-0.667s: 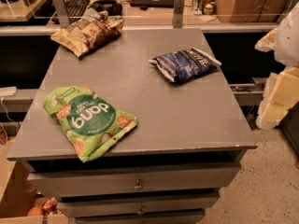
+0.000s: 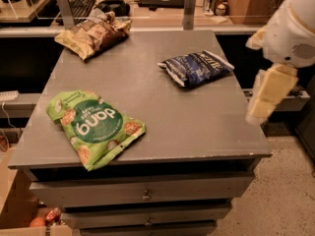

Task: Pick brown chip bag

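The brown chip bag [image 2: 93, 34] is a crinkled tan-gold bag with a dark brown panel. It lies at the far left corner of the grey table [image 2: 172, 122]. My gripper [image 2: 268, 95] hangs from the white arm at the right edge of the view, beside the table's right edge and slightly above it. It is far from the brown bag and holds nothing that I can see.
A dark blue bag [image 2: 195, 68] lies at the far right of the table. A bright green "dang" bag [image 2: 93, 127] lies at the front left. Drawers [image 2: 145, 193] are under the tabletop. A desk with a keyboard [image 2: 81, 4] stands behind.
The arm and gripper have moved a little to the left, closer to the table's right edge. The bags have not moved.
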`<act>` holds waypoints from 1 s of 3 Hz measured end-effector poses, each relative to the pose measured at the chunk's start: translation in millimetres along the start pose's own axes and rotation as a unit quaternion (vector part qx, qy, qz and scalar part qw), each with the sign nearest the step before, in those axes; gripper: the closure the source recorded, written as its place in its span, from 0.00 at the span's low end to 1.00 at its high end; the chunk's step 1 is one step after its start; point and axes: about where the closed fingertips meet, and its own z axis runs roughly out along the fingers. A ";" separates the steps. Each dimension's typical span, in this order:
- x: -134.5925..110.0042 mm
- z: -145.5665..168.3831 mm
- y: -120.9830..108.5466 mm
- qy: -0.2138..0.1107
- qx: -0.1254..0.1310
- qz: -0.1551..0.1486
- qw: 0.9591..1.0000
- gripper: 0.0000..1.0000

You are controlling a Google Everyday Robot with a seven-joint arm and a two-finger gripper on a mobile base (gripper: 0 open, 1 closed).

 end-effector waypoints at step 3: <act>-190.7 58.4 -95.9 -0.196 0.059 -0.054 0.977 0.00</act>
